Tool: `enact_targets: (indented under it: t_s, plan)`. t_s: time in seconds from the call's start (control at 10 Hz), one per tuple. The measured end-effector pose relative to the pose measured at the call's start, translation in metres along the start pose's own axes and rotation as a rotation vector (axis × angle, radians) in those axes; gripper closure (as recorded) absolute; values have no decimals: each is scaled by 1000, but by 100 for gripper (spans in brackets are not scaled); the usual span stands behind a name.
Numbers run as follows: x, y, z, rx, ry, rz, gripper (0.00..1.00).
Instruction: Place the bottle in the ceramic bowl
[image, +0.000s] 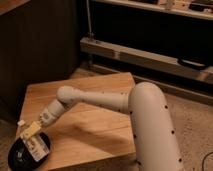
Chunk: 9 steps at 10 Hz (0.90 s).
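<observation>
The black ceramic bowl (20, 156) sits at the front left corner of the wooden table (95, 125). My gripper (32, 132) is at the end of the white arm (100, 100), right above the bowl's far rim, and is opening to let go of the bottle (35, 144). The bottle is tilted, with its white cap up and to the left and its labelled body hanging down over the inside of the bowl. I cannot tell whether the bottle touches the bowl.
The table's front and left edges run close to the bowl. A dark cabinet wall stands behind the table on the left. A metal shelf rail (150, 57) runs along the back right, with speckled floor (192, 115) to the right.
</observation>
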Motion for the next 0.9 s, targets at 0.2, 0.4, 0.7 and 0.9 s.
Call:
enact_targets:
  t_s: [0.2, 0.4, 0.7, 0.9]
  plan:
    - [1, 0, -2, -29, -18, -4, 28]
    - [1, 1, -1, -31, -16, -5, 28]
    - [1, 0, -2, -30, -17, -4, 28]
    - [1, 0, -1, -31, -17, -4, 28]
